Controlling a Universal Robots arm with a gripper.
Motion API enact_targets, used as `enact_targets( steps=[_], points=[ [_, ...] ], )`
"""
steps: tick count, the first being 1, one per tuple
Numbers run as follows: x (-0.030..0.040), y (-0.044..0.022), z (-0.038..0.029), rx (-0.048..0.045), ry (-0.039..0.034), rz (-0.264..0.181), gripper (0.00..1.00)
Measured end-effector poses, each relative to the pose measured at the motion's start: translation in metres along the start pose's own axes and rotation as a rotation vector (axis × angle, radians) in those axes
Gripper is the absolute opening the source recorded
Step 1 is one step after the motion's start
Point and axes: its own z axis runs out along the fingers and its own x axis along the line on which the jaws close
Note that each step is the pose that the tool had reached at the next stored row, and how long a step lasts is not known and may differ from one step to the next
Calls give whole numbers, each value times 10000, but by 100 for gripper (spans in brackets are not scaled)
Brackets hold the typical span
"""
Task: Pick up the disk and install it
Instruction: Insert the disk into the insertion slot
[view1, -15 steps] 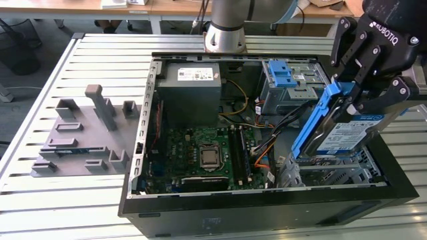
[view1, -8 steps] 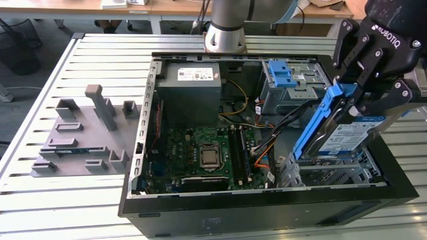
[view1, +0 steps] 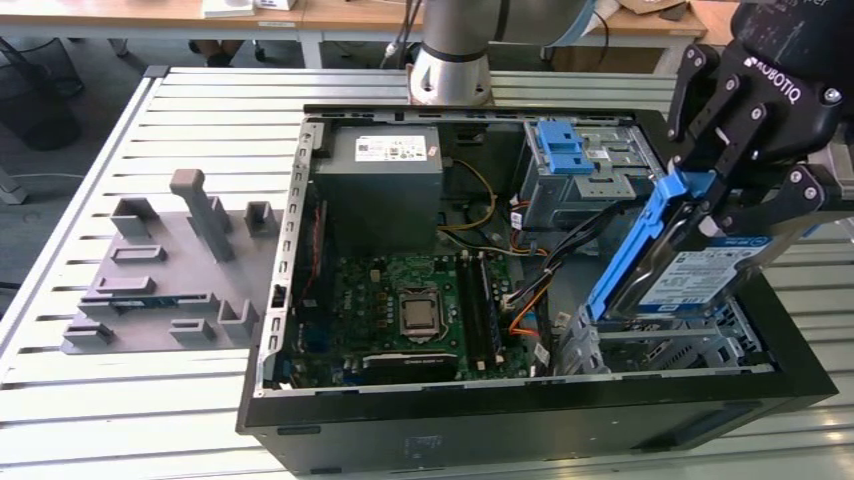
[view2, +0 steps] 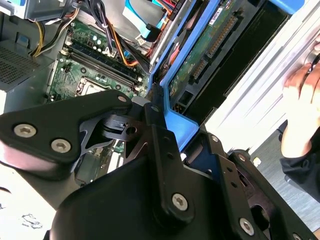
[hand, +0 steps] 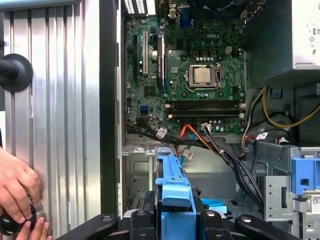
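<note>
My gripper (view1: 751, 208) is shut on the disk (view1: 683, 268), a silver drive with a white-and-blue label in a blue carrier frame. It holds the disk tilted on edge, lower end down, over the metal drive cage (view1: 667, 345) at the front corner of the open computer case (view1: 534, 425), on the exterior view's right. In the second wrist view the black fingers (view2: 152, 117) clamp the blue frame (view2: 181, 126), with the disk's green circuit side (view2: 207, 47) beyond. The first wrist view shows the blue frame (hand: 174, 192) rising from the gripper (hand: 175, 222) toward the motherboard.
Inside the case lie the motherboard (view1: 414, 300), a grey power supply (view1: 387, 170), a light-blue latch (view1: 567, 145) and loose cables (view1: 534, 265). A grey fixture (view1: 160, 270) sits on the slatted table at the exterior view's left. A person's hand (hand: 17, 185) rests beside the case.
</note>
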Motion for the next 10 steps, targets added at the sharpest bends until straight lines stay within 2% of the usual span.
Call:
enact_targets(
  steps=[10],
  points=[
    [12, -3, 43, 0, -1, -4, 36]
  ],
)
